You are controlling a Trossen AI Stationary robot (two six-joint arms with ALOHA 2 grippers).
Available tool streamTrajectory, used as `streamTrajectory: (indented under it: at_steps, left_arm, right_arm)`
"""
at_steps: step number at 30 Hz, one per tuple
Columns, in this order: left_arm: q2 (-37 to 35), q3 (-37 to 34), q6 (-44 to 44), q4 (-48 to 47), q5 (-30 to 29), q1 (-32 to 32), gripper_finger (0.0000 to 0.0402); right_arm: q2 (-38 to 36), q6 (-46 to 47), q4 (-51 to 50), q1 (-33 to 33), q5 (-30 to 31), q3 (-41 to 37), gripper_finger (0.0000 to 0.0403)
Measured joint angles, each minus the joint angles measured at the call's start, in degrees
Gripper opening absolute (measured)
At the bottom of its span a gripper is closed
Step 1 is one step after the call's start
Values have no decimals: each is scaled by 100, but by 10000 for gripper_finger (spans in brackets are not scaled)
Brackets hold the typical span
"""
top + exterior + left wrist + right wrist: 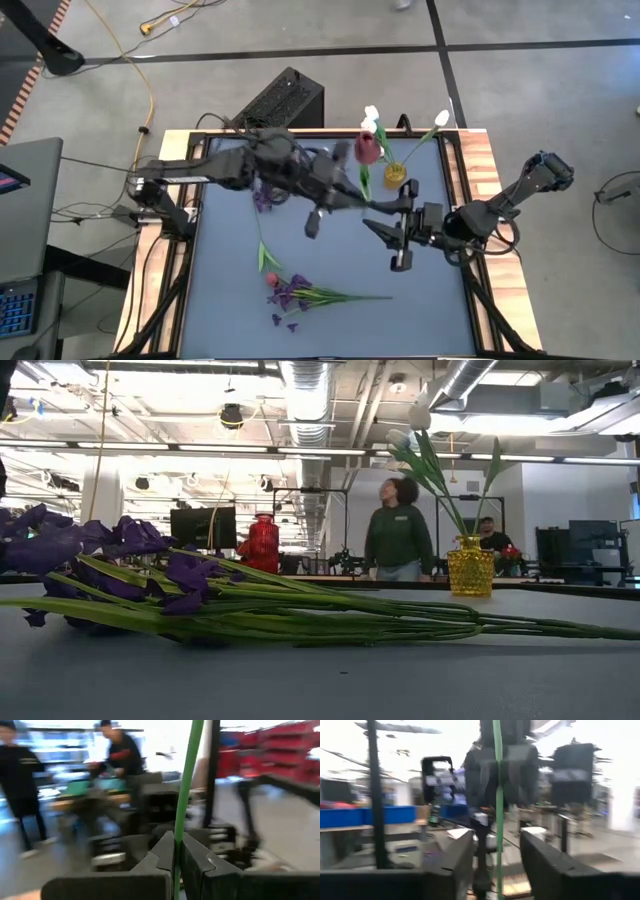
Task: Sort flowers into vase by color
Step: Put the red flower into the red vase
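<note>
Left gripper (pixel 176 865) is clamped on a thin, smooth green stem (pixel 186 795), its blocky dark jaws pinched together around it. The right gripper (pixel 496 862) stands with jaws spread wide, that stem running between them, touching neither. From above, both meet mid-counter (pixel 230 310), over its matte grey-blue surface, just short of the vases. A knobbly amber glass vase (pixel 470 567) holds white tulips (pixel 371 114) (the low view alone shows its bumpy texture). A red vase (pixel 368 149) sits beside it. Bushy purple flowers (pixel 120 550) and a red bud (pixel 271 279) lie flat near the front edge.
</note>
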Motion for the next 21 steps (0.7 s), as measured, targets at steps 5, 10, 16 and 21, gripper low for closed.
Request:
streamTrajectory:
  at_steps: [5,10,16,21]
  left_arm:
    - [-703,-235,436,-764,-1448,39,0]
    - [-1507,-1521,483,-660,-1676,332,0]
    - [-2737,-3783,322,649,-1695,1070,0]
    - [-3554,-5451,128,1727,-1388,1980,0]
  right_arm:
    - [-2,113,-516,-1,439,0,262]
    - [7,976,-1202,-128,426,0,278]
    - [113,1516,-1546,-266,412,0,279]
    - [379,1981,-1502,-403,409,0,279]
